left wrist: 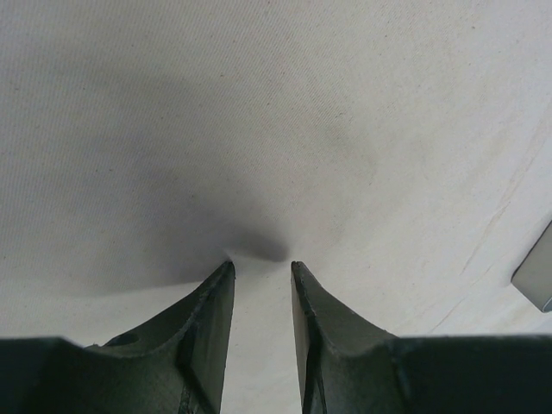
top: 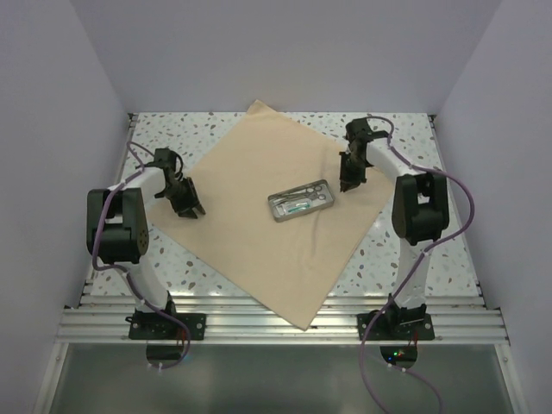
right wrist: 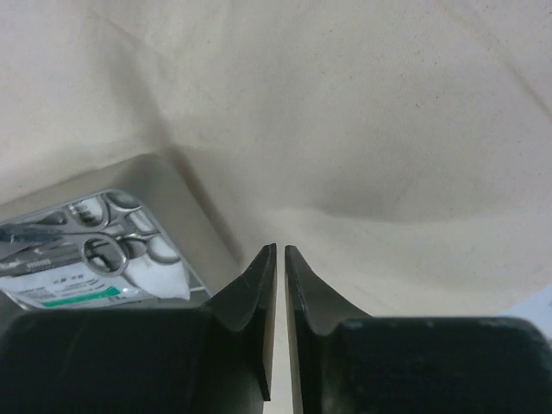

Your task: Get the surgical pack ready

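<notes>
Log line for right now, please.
sheet spread flat | tray centred on it | left hand open, pressing sheet | right hand almost shut, empty above sheet

- Surgical pack wrapping sheet [top: 259,216]: tan cloth-like square, unfolded, spread flat as a diamond over the speckled table [top: 172,129].
- Its near corner overhangs the table's front edge.
- Small puckers crease it.

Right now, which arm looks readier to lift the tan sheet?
Probably left: the right gripper is almost shut, empty above the surgical pack beside the tray; the left gripper stands wider open, puckering it.
</notes>
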`<state>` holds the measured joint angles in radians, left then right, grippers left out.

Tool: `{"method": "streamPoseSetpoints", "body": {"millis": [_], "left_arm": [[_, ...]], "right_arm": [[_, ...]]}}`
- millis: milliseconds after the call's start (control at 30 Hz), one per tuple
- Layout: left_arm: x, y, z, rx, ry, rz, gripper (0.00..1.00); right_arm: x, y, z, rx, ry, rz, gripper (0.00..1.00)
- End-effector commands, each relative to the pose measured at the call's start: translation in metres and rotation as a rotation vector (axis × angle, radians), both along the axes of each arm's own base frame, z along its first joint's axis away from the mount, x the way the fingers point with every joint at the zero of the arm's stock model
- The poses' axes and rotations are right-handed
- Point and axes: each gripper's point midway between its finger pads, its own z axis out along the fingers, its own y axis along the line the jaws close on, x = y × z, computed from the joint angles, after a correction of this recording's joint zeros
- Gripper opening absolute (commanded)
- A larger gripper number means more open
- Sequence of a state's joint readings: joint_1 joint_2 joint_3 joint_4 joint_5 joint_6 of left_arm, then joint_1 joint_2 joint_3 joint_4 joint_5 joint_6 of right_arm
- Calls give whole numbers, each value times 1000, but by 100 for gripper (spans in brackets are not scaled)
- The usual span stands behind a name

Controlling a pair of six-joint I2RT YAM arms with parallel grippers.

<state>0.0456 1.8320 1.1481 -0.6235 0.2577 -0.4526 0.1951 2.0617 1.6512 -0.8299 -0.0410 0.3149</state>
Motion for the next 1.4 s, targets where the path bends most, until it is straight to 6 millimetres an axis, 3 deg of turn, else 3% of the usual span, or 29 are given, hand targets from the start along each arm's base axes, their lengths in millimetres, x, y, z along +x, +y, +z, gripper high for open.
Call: {"method": "streamPoseSetpoints", "body": {"millis": [0, 100, 267, 400, 567, 600, 667, 700, 767, 800, 1000, 1367], "left_arm": [[6, 5, -13, 4, 17, 0, 37], [2, 12, -24, -1, 64, 21, 35], [-3, 35, -34, 3, 97, 83, 34], [-1, 51, -32, 28, 93, 84, 33], [15, 51, -6, 21, -1, 70, 40], [19, 48, 1, 9, -22, 66, 42], [26, 45, 19, -15, -77, 65, 49], [30, 42, 27, -33, -99, 61, 52], [34, 39, 41, -44, -132, 57, 54], [37, 38, 48, -51, -146, 60, 54], [39, 31, 68, -87, -182, 59, 55], [36, 19, 100, -137, -233, 65, 53]], "right_arm": [[4, -19, -26, -41, 50, -54, 10], [-6, -38, -47, -74, 111, -100, 6], [-27, -97, -75, -200, 206, -187, 3], [-36, -116, -72, -241, 225, -193, 3], [-21, -83, -35, -114, 134, -151, 12], [-15, -69, -17, -89, 97, -123, 16], [-11, -51, -1, -61, 62, -71, 29], [-9, -31, 12, -28, 40, -28, 34], [-5, -13, 22, 7, 18, 2, 44], [-5, 5, 26, 50, 7, 38, 45], [3, 34, 29, 84, -26, 79, 49], [15, 43, 0, 76, 18, 93, 40]]}}
